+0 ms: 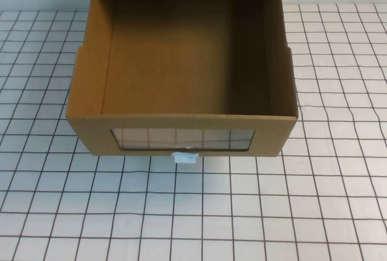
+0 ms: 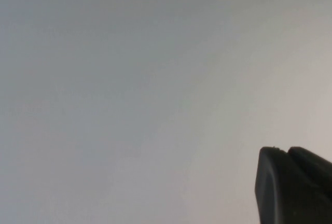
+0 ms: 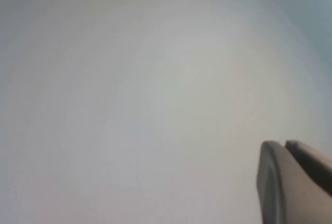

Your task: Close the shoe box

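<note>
Cardboard shoe box [image 1: 181, 61] drawer out; left gripper [image 2: 293, 185], right gripper [image 3: 293, 182] facing blank.

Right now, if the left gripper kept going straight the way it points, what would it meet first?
Nothing visible: past the left gripper its wrist view shows only a blank pale surface, distance unclear. The shoe box is not in its line. The right gripper faces the same blankness.

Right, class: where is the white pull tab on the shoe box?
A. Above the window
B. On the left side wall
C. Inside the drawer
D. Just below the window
D: on the shoe box, the white tab hangs just under the clear window.
</note>
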`<state>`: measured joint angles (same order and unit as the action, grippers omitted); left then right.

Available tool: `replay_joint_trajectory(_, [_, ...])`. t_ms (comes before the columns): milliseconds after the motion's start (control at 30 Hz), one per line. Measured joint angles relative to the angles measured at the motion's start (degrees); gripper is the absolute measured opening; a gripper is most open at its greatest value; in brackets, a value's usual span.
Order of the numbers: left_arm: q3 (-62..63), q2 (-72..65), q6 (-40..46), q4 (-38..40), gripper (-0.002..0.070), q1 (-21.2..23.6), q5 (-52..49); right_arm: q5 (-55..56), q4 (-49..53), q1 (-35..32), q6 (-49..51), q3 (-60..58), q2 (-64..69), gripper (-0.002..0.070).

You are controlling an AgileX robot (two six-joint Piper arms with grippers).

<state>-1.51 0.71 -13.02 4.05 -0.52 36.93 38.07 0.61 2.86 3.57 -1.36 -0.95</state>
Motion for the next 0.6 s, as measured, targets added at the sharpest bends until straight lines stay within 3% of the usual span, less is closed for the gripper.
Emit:
replay_joint_trajectory(233, [0.65,0.02,6.29,1.38,-0.0005,0.0,8.22,11.43,-0.61,0.0,2.22,0.56,0.0,-0.0013])
replay_joint_trajectory(400, [7.17,0.02,17.48,8.21,-0.0005,0.0,6.6,4.65,-1.05,0.0,4.11,8.86,0.0,-0.0013])
replay_joint_trajectory(600, [13.07,-5.38,20.64,11.19,-0.0005,0.0,11.02,-2.28,-6.35,0.0,4.34,21.61,2.77,-0.0013])
